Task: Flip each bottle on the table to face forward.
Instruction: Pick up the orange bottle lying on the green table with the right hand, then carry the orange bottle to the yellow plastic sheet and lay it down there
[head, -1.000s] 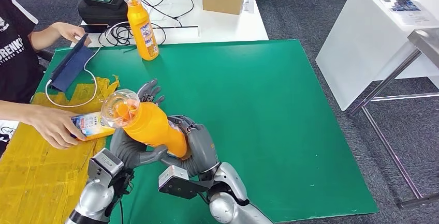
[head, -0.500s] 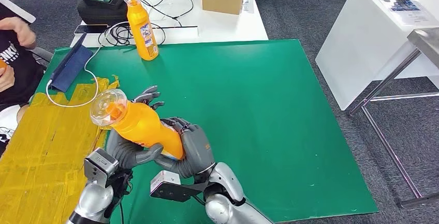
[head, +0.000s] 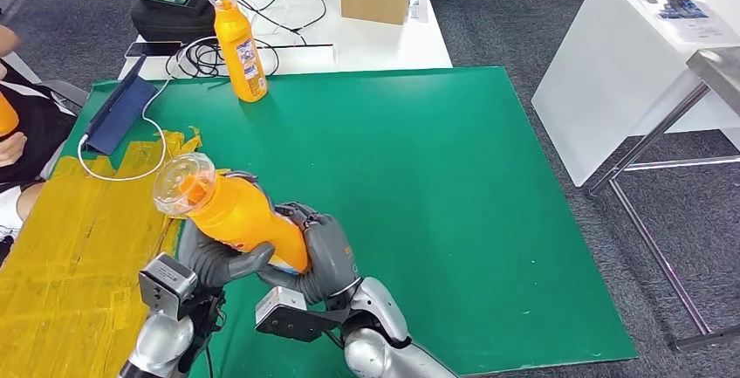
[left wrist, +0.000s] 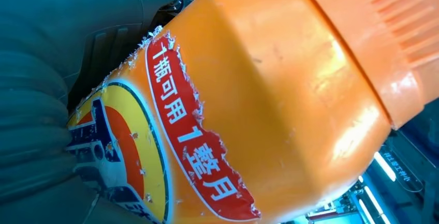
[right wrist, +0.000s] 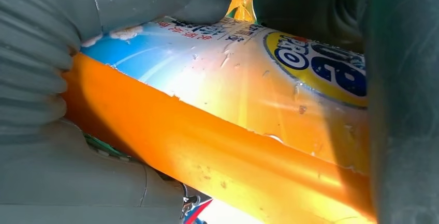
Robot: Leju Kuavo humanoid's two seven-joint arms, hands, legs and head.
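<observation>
Person's hand gone; both hands (grey) [head: 262,256] grip bottle [head: 236,212].

The orange bottle [left wrist: 269,105] I hold in both my hands carries a torn label — on its red band I read white characters "1瓶可用1整月" [left wrist: 199,133]. From my right wrist the label's other side shows blue letters on a yellow oval [right wrist: 323,66], something like "PRO" — too cut off to read fully. Print on the far standing bottle [head: 241,44] is too small.
</observation>
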